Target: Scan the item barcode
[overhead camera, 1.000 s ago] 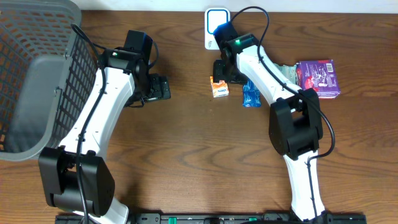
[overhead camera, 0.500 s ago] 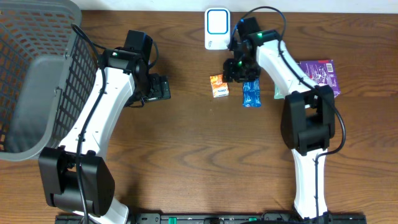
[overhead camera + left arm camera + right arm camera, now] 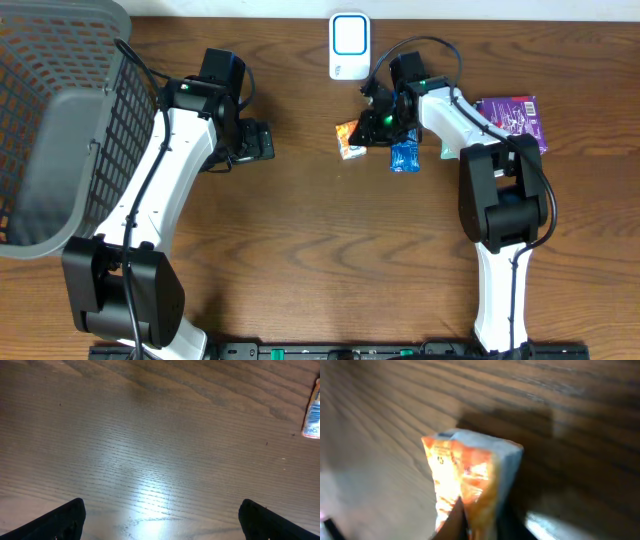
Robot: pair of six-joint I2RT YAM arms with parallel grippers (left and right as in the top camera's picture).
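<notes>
The orange packet [image 3: 465, 485] is blurry up close, so its words cannot be read, and its bottom runs off the picture. From above, the right arm [image 3: 445, 110] hides part of the blue packet [image 3: 404, 157]. The basket [image 3: 60, 60] is cut off at the edge.

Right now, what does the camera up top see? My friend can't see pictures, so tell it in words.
The right arm pinches a small orange packet in its jaws at a wooden table, near a white scanner. A blue packet and a purple box lie beside that arm; the left arm sits near a grey basket.
</notes>
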